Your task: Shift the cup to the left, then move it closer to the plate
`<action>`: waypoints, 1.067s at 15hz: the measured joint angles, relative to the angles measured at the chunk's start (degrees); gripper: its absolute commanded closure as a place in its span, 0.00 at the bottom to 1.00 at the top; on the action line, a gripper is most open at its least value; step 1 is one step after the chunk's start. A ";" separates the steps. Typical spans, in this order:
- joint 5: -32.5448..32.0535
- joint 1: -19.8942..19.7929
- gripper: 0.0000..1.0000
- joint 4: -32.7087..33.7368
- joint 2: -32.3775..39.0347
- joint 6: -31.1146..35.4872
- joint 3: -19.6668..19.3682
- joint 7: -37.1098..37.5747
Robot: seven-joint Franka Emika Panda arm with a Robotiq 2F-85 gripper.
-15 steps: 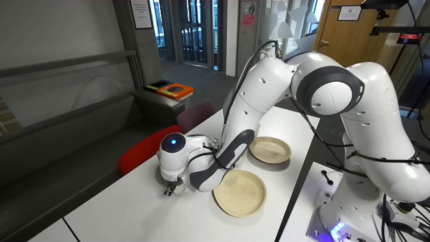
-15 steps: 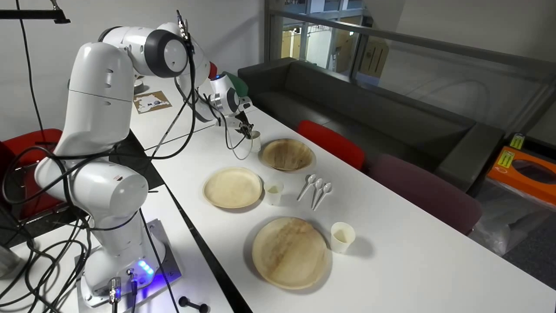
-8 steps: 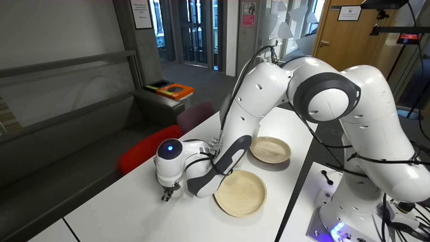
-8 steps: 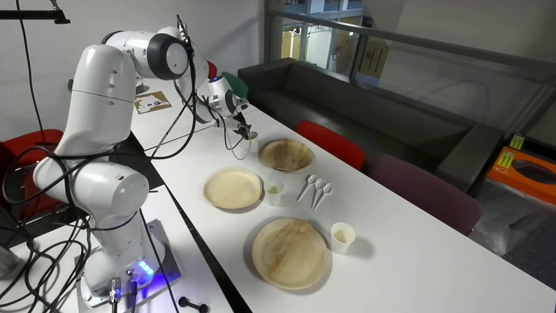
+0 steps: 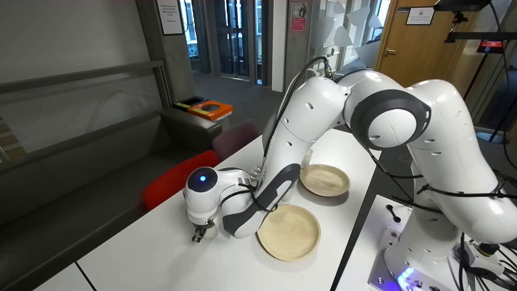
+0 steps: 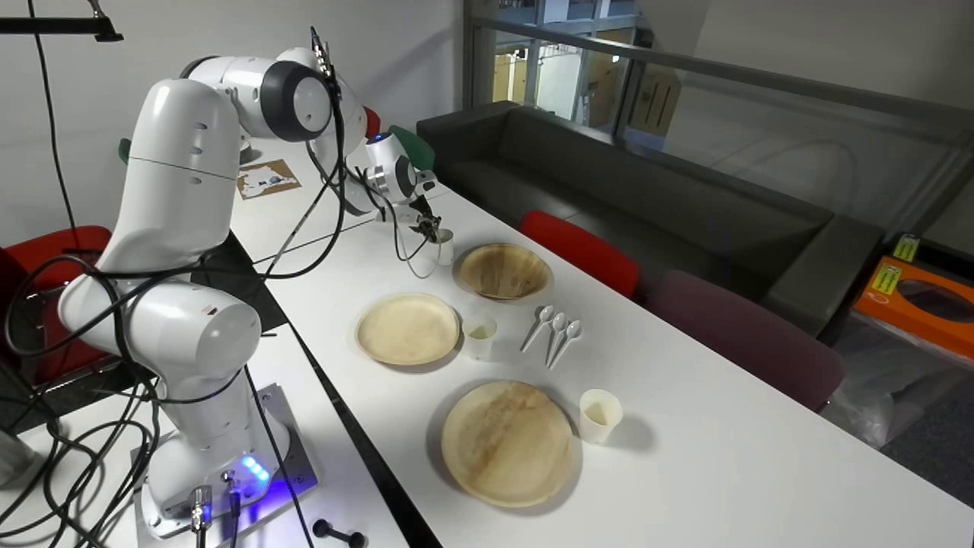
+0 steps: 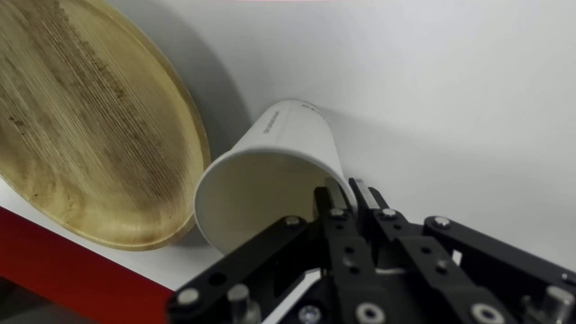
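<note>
The small white cup [image 7: 294,128] stands left of my gripper [image 7: 344,191] in the wrist view. One finger is inside the cup and one outside, pinching its wall at the rim. The cup also shows in both exterior views [image 5: 211,231] [image 6: 446,247]; I cannot tell whether its base touches the table. A deeper bowl-like tan dish [image 7: 99,135] lies beside it, also in an exterior view [image 6: 504,272]. Two shallow tan plates lie farther off: a pale plain one [image 5: 288,232] [image 6: 407,329] and a grained one [image 5: 325,180] [image 6: 508,443]. Which is the plate is unclear.
Two more cups [image 6: 479,339] [image 6: 599,417] stand by the shallow plates. White spoons [image 6: 555,335] lie beside the bowl-like dish. A red chair [image 6: 582,251] and a sofa [image 6: 647,190] line the table's far edge. A dark gap [image 6: 373,449] separates the robot's table.
My gripper and the cup have shifted slightly together, toward the lower left in an exterior view, a little away from the bowl-like dish. The plates and other cups have not moved.
</note>
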 measured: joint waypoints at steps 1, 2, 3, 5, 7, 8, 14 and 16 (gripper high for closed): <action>0.00 0.00 0.48 0.11 0.08 0.00 -0.08 0.00; 0.00 0.00 0.40 0.16 0.12 0.00 -0.16 0.00; 0.00 0.00 0.33 0.18 0.13 0.00 -0.27 0.00; 0.01 0.00 0.18 0.21 0.14 0.00 -0.48 0.00; 0.01 0.01 0.05 0.23 0.13 0.15 -0.72 0.00; 0.01 0.05 0.00 0.24 0.09 0.55 -0.94 0.00; 0.42 -0.12 0.00 -1.52 -3.74 4.66 -3.00 0.04; 0.48 -0.23 0.00 -3.42 -6.90 4.87 -4.54 1.49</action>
